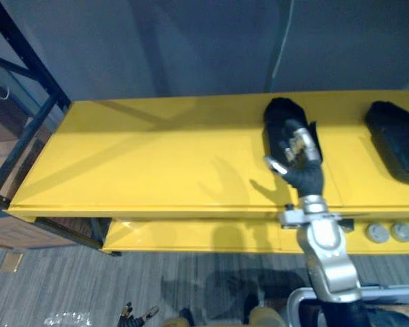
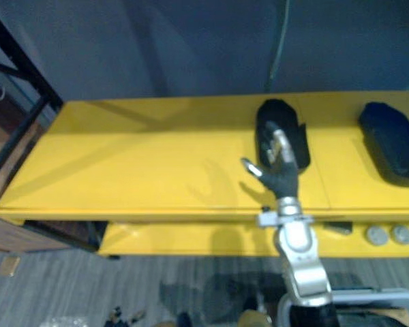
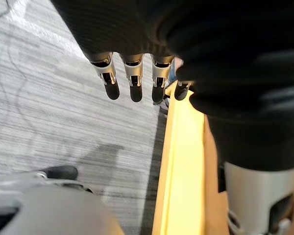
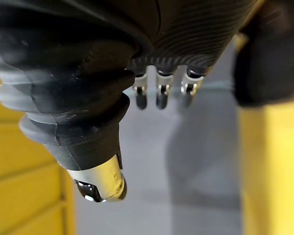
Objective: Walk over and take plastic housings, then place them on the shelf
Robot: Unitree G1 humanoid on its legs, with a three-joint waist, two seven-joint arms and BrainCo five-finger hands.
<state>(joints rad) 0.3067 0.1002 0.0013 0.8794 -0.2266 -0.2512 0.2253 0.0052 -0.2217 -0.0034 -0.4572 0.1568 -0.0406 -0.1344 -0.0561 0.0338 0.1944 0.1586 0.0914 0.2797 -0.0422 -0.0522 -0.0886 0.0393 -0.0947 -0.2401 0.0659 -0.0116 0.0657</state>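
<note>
While I'm looking down from the head cameras, the right hand (image 1: 297,153) is hanging over the yellow shelf (image 1: 157,157), coming in from the lower right. Its fingers are reaching out straight and loose, thumb sticking off toward the left – wide, holding nothing. It's sitting at the near end of the first plastic housing (image 1: 281,116), a black rounded shell lying flat on the shelf top; I can't tell whether the fingertips are touching it. In the right wrist view that housing (image 4: 272,54) is showing off to the side of the fingers, not between them. The second plastic housing (image 1: 395,139) is lying well apart, near the right edge of my view, also flat. The left hand (image 3: 132,81) is showing in its own wrist view, fingers straight and relaxed, gripping nothing – hanging over the grey floor (image 3: 49,122) just beside the shelf's yellow edge. Two grey round discs (image 1: 390,232) are sitting on the lower yellow tier (image 1: 191,235). A dark rack frame (image 1: 27,129) is standing at the shelf's left end.
</note>
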